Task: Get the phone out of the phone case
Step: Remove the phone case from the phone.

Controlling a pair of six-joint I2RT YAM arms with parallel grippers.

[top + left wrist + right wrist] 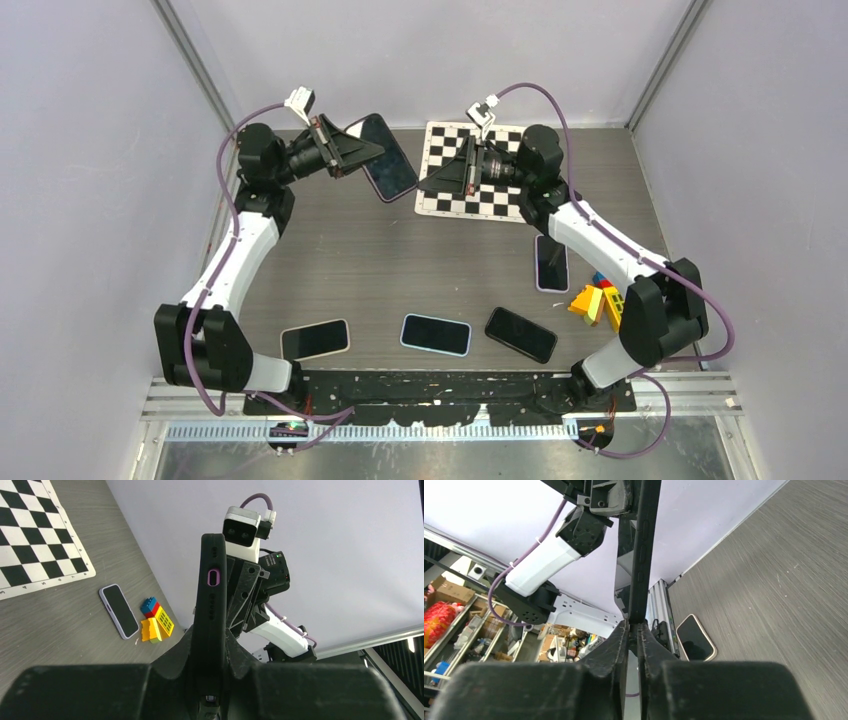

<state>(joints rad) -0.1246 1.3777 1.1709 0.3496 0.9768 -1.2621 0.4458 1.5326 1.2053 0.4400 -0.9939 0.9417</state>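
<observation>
The counter [330, 270] is walled on the left, right and far sides; its middle lies bare, with a checkerboard [500, 200] at the far centre-right, three spare phones [436, 334] in a row along the near edge, and a fourth spare phone [551, 262] beside toy blocks [598, 300] on the right; the left arm [235, 260] rises from its near-left base, runs up the left wall and bends right at the far edge; the right arm [600, 240] mirrors it from the near right, its wrist turned left over the checkerboard; the left end effector [375, 150] is clamped on the phone case [212, 605], holding it in the air over the far counter with the phone [390, 160] inside, screen up; the right end effector [428, 184] faces it, fingers [616, 640] drawn nearly together around a narrow slit, the case's end meeting their tips; whether they actually pinch it I cannot tell.
</observation>
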